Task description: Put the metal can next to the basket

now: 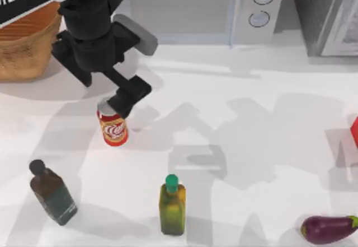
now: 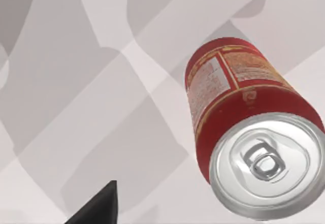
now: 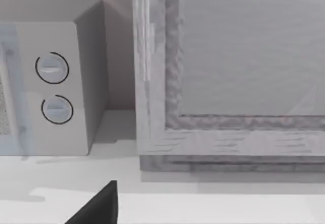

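Left hand [image 1: 120, 106] above upright red metal can [image 1: 114, 128].

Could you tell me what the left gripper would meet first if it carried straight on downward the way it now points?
Probably the metal can: the left gripper hangs just above its silver top.

A microwave [image 1: 207, 9] stands at the back; two bottles [image 1: 53, 194] [image 1: 172, 205] and an eggplant [image 1: 327, 228] sit near the front.

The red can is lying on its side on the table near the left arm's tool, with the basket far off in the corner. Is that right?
Not quite. The red can is standing upright, not lying down; the top view shows this. The left arm's tool is right at its top, and the basket does sit off in the table's far left corner.
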Robot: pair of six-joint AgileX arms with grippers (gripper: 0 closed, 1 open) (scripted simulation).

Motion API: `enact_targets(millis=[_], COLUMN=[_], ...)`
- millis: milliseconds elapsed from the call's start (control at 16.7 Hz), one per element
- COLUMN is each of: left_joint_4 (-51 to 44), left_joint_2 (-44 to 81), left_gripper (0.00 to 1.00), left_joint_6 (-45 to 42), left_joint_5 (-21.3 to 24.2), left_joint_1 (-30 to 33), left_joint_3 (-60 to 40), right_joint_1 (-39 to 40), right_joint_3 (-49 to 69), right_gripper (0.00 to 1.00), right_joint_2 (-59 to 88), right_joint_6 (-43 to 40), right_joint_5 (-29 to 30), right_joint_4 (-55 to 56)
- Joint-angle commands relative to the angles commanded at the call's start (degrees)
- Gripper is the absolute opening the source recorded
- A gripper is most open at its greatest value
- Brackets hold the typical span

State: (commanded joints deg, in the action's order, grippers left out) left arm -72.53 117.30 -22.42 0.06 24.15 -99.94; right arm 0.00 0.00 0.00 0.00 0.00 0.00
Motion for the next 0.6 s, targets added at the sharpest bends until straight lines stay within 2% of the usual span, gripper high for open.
enact_targets(millis=[180, 600], left_joint_4=[1.12, 12.43], left_joint_2=[0.11, 2.35], left_gripper=[1.0, 1.0], left_joint_6=[-0.09, -0.13], left_joint_5=[0.0, 0.02], left_joint_1=[-0.15, -0.1], left_joint_3=[1.1, 10.04], right_joint_1=[0.0, 0.0], right_joint_3=[0.0, 0.0], right_gripper=[1.0, 1.0], right_joint_2=[0.0, 0.0], right_joint_6=[0.0, 0.0], right_joint_5=[0.0, 0.0], right_joint_4=[0.0, 0.0])
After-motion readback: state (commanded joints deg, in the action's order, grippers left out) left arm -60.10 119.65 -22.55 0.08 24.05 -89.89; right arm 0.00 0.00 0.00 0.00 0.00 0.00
